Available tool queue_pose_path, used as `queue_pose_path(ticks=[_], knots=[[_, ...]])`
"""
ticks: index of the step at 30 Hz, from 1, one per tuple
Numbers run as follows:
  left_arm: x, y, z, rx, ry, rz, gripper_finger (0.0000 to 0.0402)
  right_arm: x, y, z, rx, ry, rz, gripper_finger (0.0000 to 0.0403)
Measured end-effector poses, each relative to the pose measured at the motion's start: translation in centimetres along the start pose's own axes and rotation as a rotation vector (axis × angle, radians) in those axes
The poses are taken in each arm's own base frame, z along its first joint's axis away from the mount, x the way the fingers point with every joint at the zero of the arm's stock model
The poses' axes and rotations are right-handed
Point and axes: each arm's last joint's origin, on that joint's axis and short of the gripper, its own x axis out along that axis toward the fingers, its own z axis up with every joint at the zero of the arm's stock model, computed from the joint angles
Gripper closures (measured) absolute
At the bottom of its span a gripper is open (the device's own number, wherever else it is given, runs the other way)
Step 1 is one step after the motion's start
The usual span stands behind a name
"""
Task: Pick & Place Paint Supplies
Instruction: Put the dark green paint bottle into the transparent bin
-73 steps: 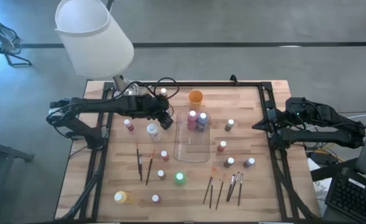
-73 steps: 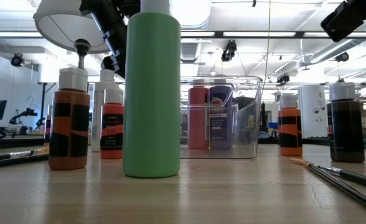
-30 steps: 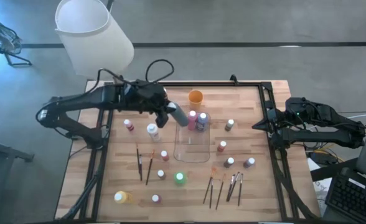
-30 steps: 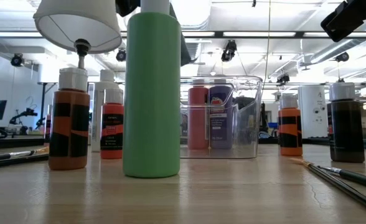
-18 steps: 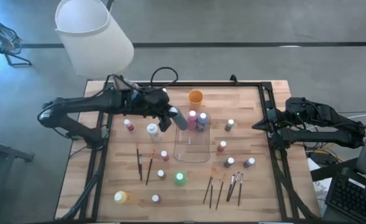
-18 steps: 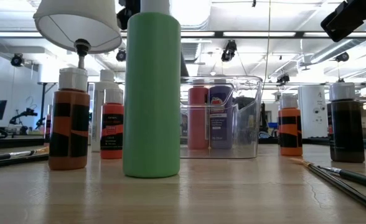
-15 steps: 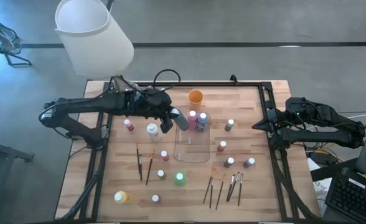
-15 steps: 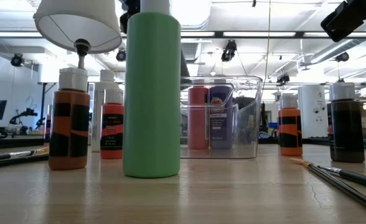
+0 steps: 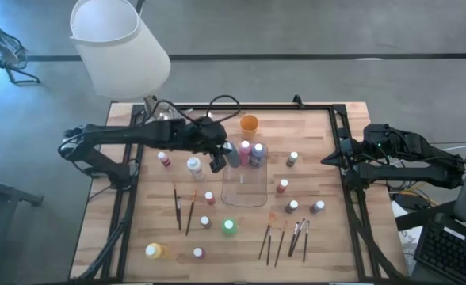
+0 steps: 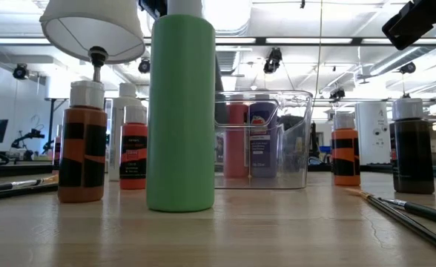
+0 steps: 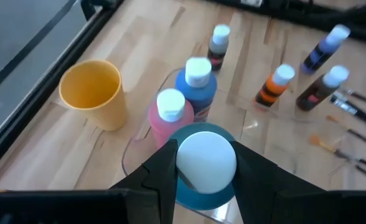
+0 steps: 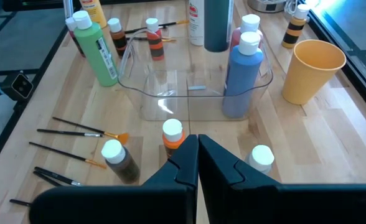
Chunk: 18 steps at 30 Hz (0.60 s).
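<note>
My left gripper [image 9: 219, 158] is shut on a teal paint bottle [image 9: 231, 153] with a white cap [image 11: 206, 163], just over the far-left corner of the clear tray [image 9: 246, 190]. A pink bottle [image 11: 169, 113] and a blue bottle [image 11: 197, 82] stand inside the tray at its far end. An orange cup [image 9: 249, 123] stands beyond the tray. My right gripper [image 12: 197, 155] is shut on nothing and waits at the table's right edge. More paint bottles and brushes are spread over the table. My left gripper pinches the teal bottle between its two fingers [image 11: 161, 171], at the shoulder [image 11: 198, 198] just below the white cap. The fingers come slanting down from the table's left. The bottle [image 12: 215, 25] hangs clear, cap uppermost, its bottom over the tray's rim.
A white bottle [image 9: 193, 166] and a red one [image 9: 164, 159] stand left of the tray. A green bottle [image 9: 230, 227] and a yellow one [image 9: 155, 251] stand near the front. Brushes [image 9: 284, 237] lie at front right, two more [image 9: 182, 210] at front left. A lampshade [image 9: 118, 43] hangs over the far left.
My left gripper has risen and gone toward the tray, to the table's right, carrying the teal bottle with it. The bottle stays lifted and now hangs higher, over the tray's far-left corner.
</note>
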Motion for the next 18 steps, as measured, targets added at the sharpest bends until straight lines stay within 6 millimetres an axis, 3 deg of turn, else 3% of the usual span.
queue_pose_path(ticks=[18], knots=[[4.6, -0.2, -1.2, 0.106, 0.102, 0.076, 0.0275, 0.0, 0.0, 0.0, 0.0, 0.0, 0.0, 0.0394]])
